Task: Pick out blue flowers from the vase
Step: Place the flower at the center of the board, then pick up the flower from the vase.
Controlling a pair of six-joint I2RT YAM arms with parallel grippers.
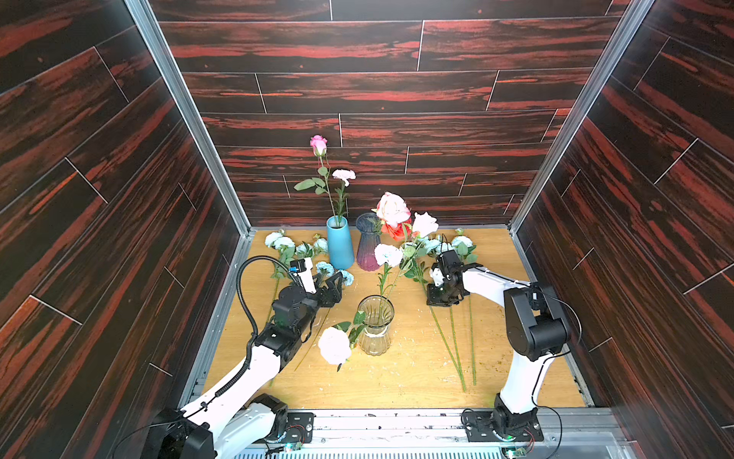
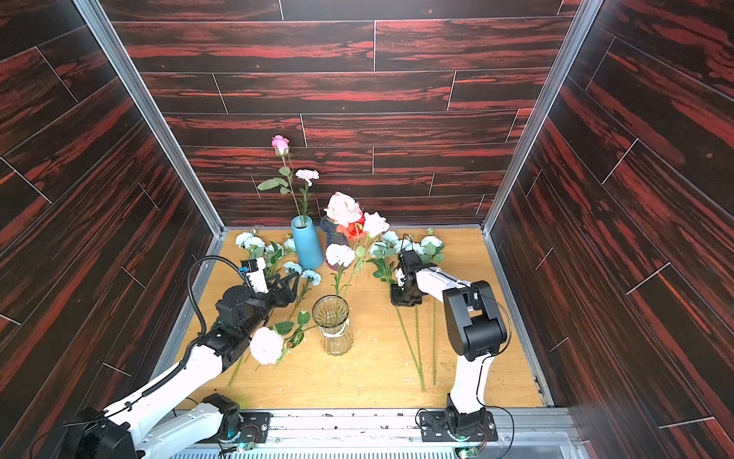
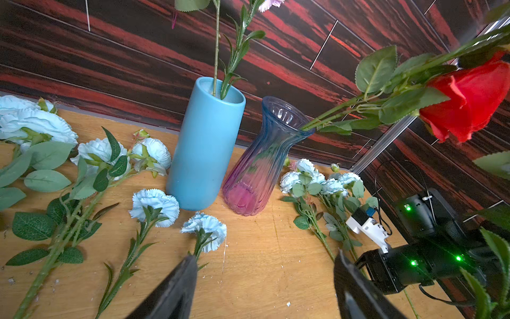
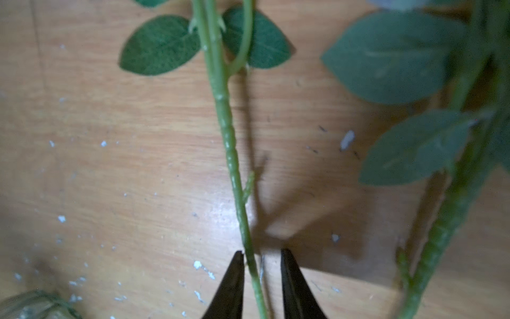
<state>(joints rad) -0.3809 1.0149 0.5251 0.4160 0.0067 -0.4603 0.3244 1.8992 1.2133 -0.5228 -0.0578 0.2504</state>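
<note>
While my right gripper (image 4: pixel 262 252) sits low toward the table's (image 1: pixel 397 381) right edge, jaws barely parted astride a green stem (image 4: pixel 229 143) lying flat, and my left gripper (image 3: pixel 265 255) gapes empty, I fear lift-off snagging that stem or brushing the mid-table clear vase (image 1: pixel 375 330) holding one blue flower (image 1: pixel 388 254).

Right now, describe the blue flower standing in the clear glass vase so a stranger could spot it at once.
Find the clear glass vase in the middle of the wooden table. Its shorter upright stem ends in a ruffled pale blue-white head near the purple vase. The roses sharing its vase are white and smooth-petalled; every other blue flower lies on the table.
</note>
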